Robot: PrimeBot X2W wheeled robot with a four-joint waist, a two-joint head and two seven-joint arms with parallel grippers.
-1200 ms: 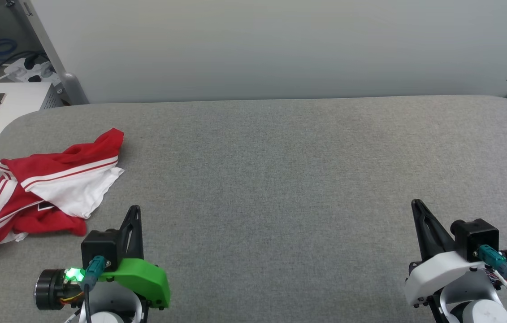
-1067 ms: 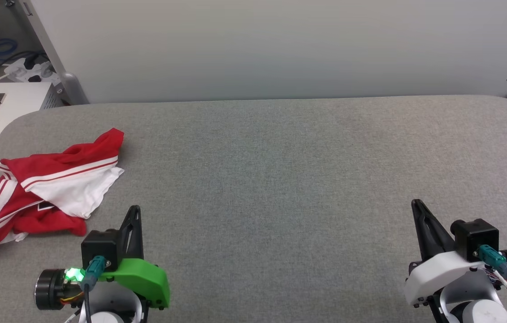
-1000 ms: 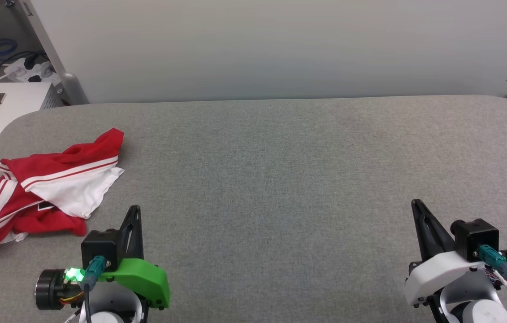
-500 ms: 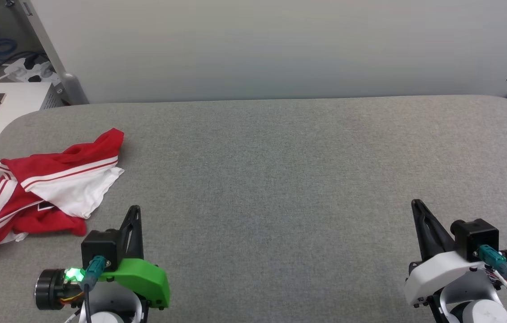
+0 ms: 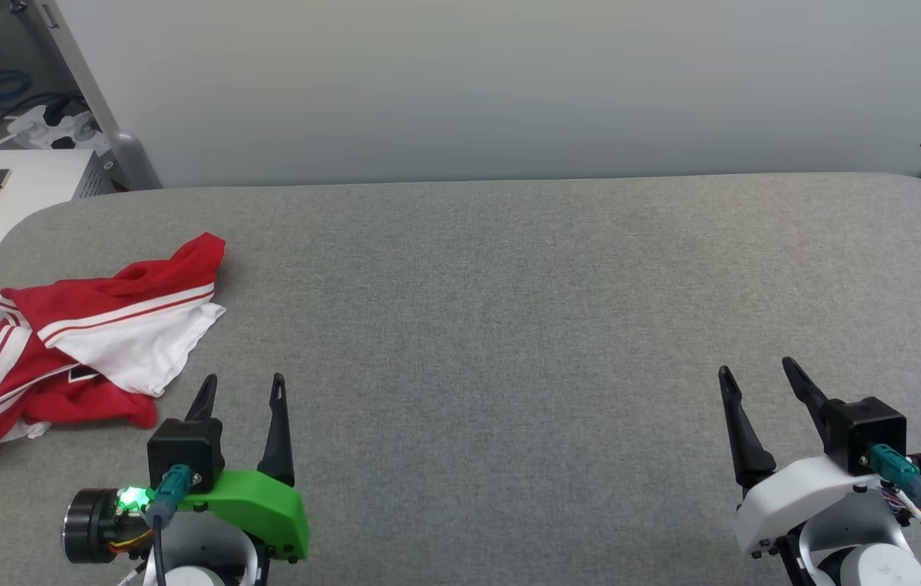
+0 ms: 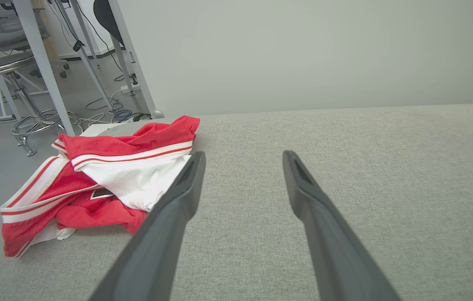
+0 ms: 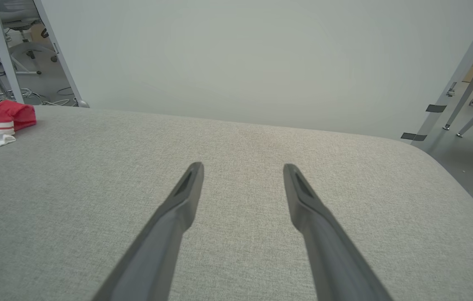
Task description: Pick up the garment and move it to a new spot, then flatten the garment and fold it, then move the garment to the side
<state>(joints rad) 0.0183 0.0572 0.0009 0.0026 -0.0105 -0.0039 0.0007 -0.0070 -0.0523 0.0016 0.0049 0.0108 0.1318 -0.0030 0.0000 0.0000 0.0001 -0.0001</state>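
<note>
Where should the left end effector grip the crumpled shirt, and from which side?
Likely the raised red fold at the far right corner of the shirt, pinched from above: it stands off the table, while the white sleeve lies flat. The open left end effector is nearest.

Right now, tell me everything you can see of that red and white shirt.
The garment is a soft red shirt with white panels and red-and-white striped bands, with a small black patch showing. It lies crumpled and folded over itself in a loose heap near the left edge of the grey fabric-covered table, which alone touches it.
</note>
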